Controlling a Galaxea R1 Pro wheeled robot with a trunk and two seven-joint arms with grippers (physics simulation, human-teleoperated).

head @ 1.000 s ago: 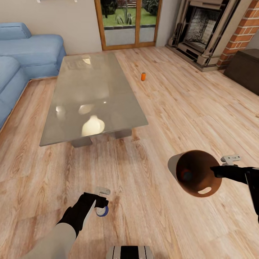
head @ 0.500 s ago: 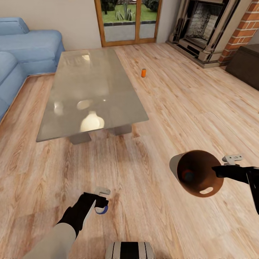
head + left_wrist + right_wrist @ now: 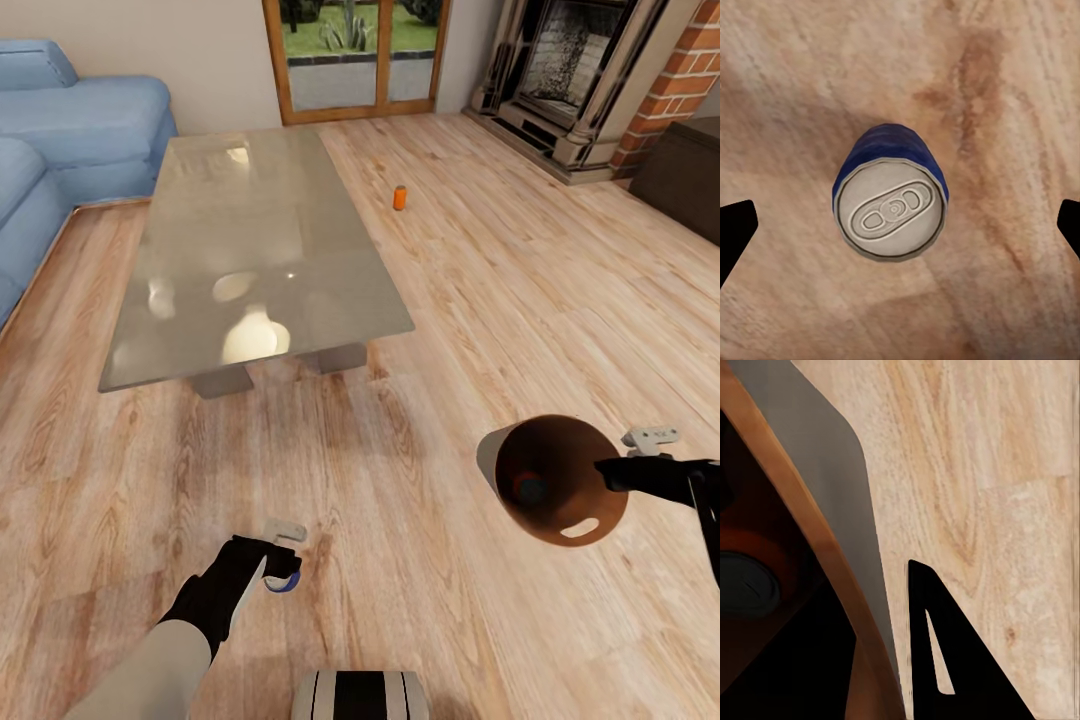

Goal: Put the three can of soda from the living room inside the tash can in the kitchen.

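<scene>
A dark blue can of soda (image 3: pixel 891 214) stands upright on the wood floor, silver top facing the left wrist camera. My left gripper (image 3: pixel 279 562) hovers straight over this blue can (image 3: pixel 285 583), open, fingertips (image 3: pixel 736 232) wide on either side and not touching it. My right gripper (image 3: pixel 606 473) is shut on the rim of the tash can (image 3: pixel 555 490), holding it tilted above the floor with its brown inside towards the head camera. One can (image 3: pixel 528 490) lies inside it, also visible in the right wrist view (image 3: pixel 746 585). An orange can of soda (image 3: pixel 400 197) stands on the floor past the glass table.
The large glass low table (image 3: pixel 250 250) stands ahead at left, with the blue sofa (image 3: pixel 70 130) behind it. Wood-framed glass doors (image 3: pixel 350 50) are at the back, with a fireplace (image 3: pixel 570 70) and a dark cabinet (image 3: pixel 690 180) at right. Open plank floor lies between.
The head view has shifted slightly, so the room sits a little higher in the picture. The tash can has drifted a little to the right. My left gripper stays over the blue can.
</scene>
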